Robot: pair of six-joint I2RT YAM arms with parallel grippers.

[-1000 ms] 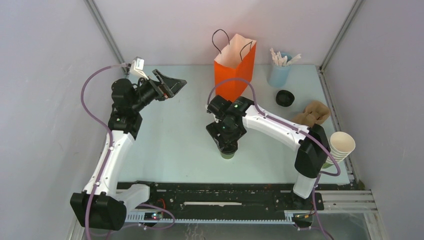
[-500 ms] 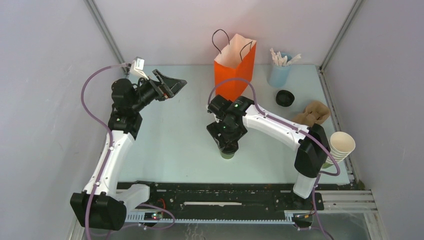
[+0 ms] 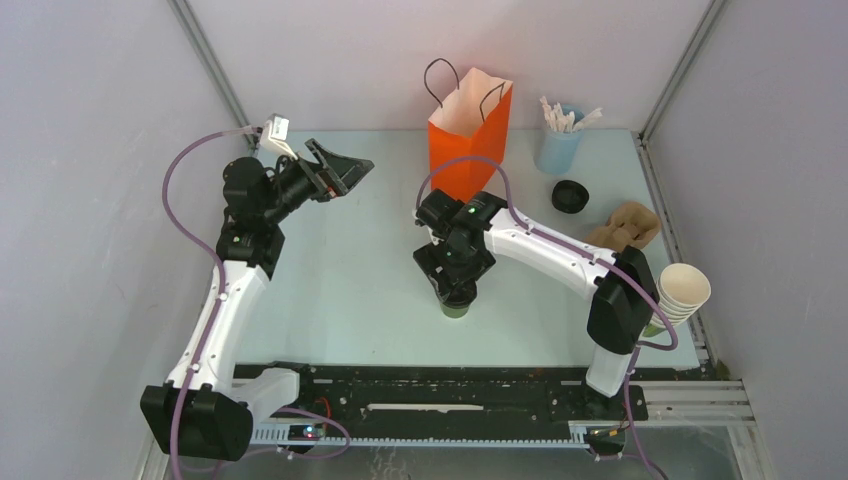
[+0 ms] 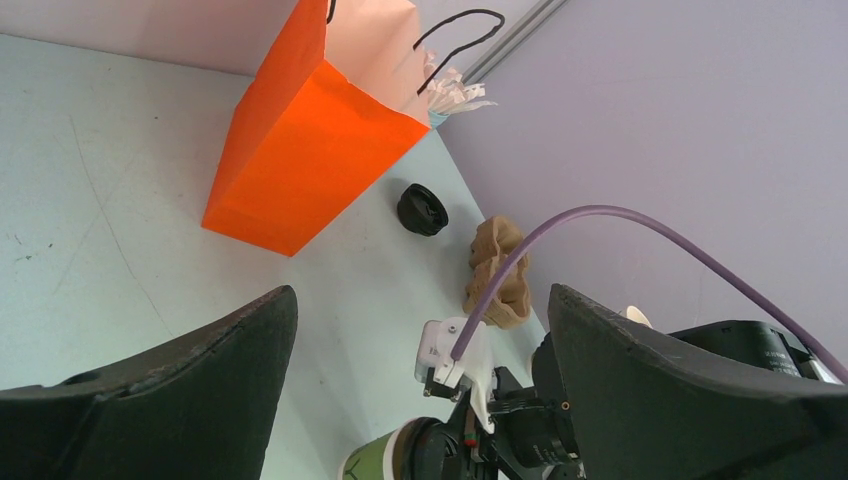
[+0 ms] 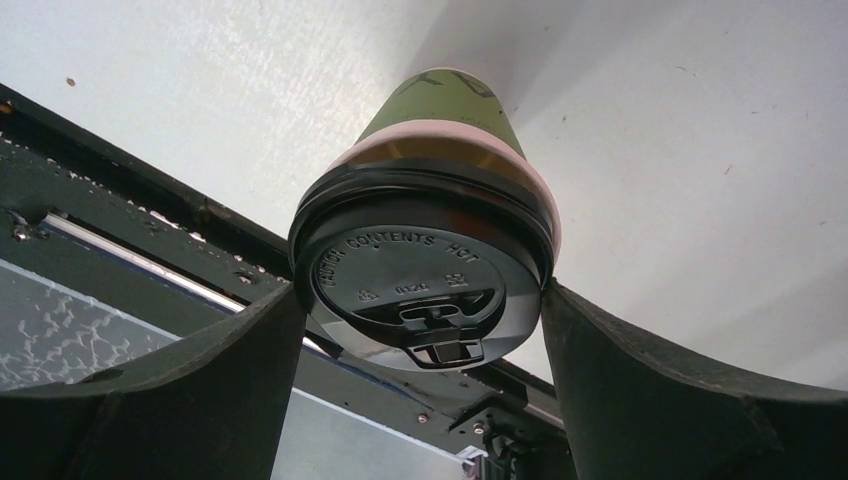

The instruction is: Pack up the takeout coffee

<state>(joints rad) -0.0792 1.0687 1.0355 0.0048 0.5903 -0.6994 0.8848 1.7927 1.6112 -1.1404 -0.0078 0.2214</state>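
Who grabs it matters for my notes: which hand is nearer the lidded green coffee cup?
Right. The right hand sits over the coffee cup, fingers flanking its black lid. The left hand hangs raised, far off to the cup's left.

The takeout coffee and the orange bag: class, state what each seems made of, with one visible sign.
The takeout coffee: cup probably matte olive paper; lid likely glossy black plastic, given its moulded lettering. The orange bag: apparently matte paper, with sharply creased folds.
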